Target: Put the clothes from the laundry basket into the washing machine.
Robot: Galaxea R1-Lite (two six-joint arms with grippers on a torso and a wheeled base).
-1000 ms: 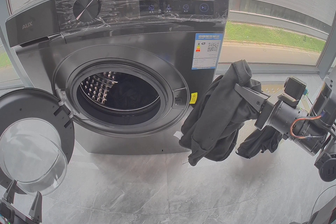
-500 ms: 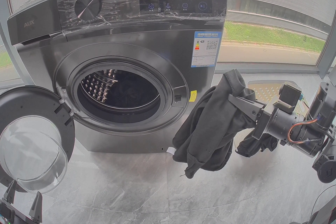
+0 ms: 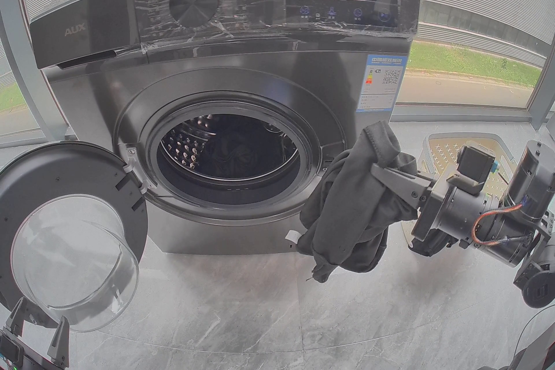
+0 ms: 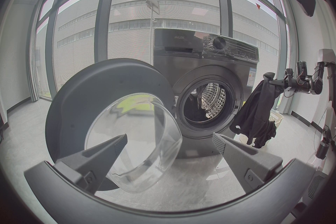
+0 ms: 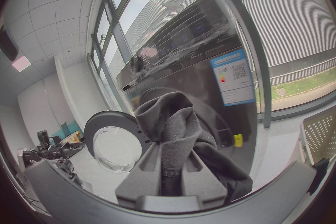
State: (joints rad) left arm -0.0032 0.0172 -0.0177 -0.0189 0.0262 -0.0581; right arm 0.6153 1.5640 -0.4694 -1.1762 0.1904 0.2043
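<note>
Currently the left end effector [image 3: 37, 325] sits low at the left, beside the lower edge of the washing machine door [image 3: 69, 226]; its two fingers [image 4: 101, 154] stand spread apart with nothing between them. The door is swung fully open to the left, its clear bowl facing outward. The washing machine [image 3: 231, 70] stands on the grey tiled floor [image 3: 260, 302], with plastic film over the control panel. The drum [image 3: 231, 151] is exposed, and its contents cannot be made out in the dark. A dark grey garment [image 3: 352, 209] hangs in the air to the right of the drum opening, in front of the machine's lower right front and outside the drum; it appears clear of the floor. The right end effector [image 3: 387, 174] is clamped on the garment's upper fold, and the right wrist view shows the fabric pinched between both fingers [image 5: 154, 165]. The pale perforated laundry basket [image 3: 445, 148] sits on the floor behind the right arm.
</note>
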